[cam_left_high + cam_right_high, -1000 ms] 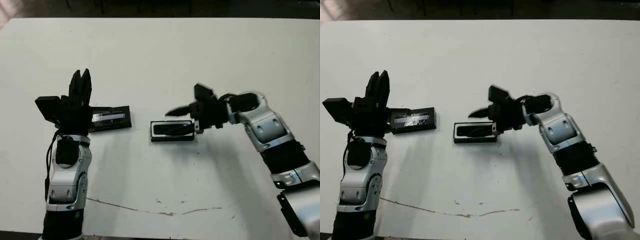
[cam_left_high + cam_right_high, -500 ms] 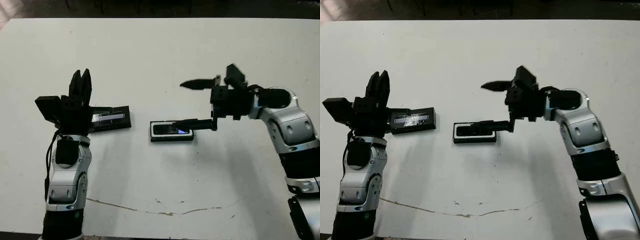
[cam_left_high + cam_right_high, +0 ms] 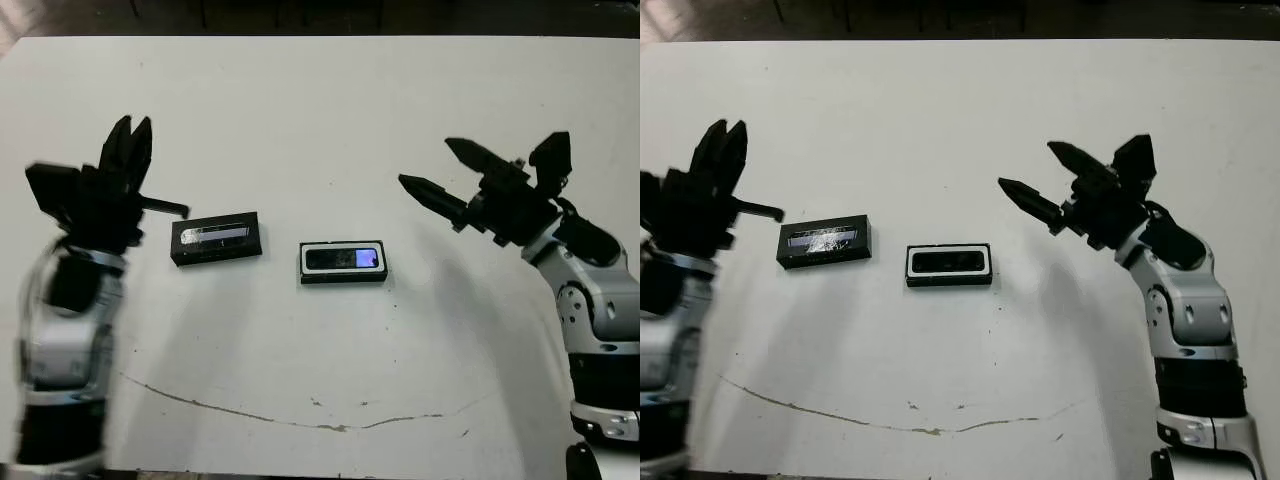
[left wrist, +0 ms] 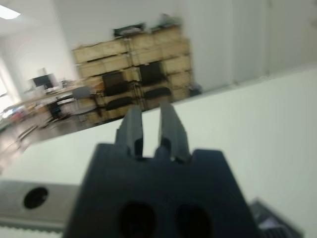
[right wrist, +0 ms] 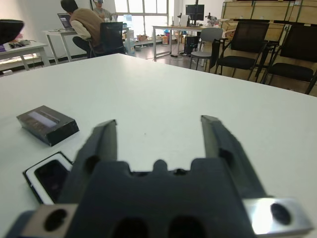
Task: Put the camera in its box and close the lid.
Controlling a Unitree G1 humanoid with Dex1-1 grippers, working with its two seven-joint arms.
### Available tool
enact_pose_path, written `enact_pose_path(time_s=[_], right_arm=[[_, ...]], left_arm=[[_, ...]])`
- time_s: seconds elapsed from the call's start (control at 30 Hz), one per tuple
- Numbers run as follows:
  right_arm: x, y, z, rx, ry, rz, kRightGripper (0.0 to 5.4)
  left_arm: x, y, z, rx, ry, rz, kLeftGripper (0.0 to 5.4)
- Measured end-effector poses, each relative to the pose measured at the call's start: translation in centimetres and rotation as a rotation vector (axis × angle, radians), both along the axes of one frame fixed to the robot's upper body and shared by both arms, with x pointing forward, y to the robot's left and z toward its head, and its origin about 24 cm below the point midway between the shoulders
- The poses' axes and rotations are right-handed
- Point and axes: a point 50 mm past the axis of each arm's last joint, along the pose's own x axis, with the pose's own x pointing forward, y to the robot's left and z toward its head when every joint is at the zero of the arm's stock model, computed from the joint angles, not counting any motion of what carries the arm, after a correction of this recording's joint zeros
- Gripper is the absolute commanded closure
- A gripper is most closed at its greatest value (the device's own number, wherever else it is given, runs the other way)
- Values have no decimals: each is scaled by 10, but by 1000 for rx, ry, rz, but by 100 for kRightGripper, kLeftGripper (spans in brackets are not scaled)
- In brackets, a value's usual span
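My right gripper (image 3: pixel 432 172) has let go and pulled back from the box (image 3: pixel 343 262); it now hangs well to the right of it with its 2 fingers spread wide and nothing between them. The camera (image 3: pixel 345 259) lies flat inside the box, its small bluish screen lit, so I judge the first half of the job done. My left gripper (image 3: pixel 127 152) has swung off to the left, blurred with motion, and no longer covers the end of the lid (image 3: pixel 216 238); its 2 fingers sit close together, almost touching, holding nothing. The lid rests on the table (image 3: pixel 320 110) just left of the box, silvery strip up, untouched. Closing it is what remains.
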Motion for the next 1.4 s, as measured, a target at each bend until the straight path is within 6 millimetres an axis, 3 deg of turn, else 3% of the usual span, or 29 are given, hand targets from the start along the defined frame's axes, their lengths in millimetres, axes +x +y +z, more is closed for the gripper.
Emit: enact_pose_path(time_s=[0.17,0.27,0.4,0.63,0.93,1.1,1.4], right_arm=[[-2,-1,-4,-1,5,-3,392],[-2,-2,-7,3,14,-1,459],[-1,-2,-9,5,21,8,540],[0,-3,-7,-4,18,26,540],[0,-3,-7,0,11,13,540],[1,-3,-7,1,11,3,540],[0,-3,-6,-5,7,-11,540]], left_arm=[[13,19,18,151,140,-143,519],[23,25,26,228,250,-237,462],[35,19,31,297,368,-363,367],[46,4,22,415,535,-607,205],[44,-16,11,602,582,-812,2],[45,-21,5,708,552,-822,2],[50,-13,-21,790,625,-777,2]])
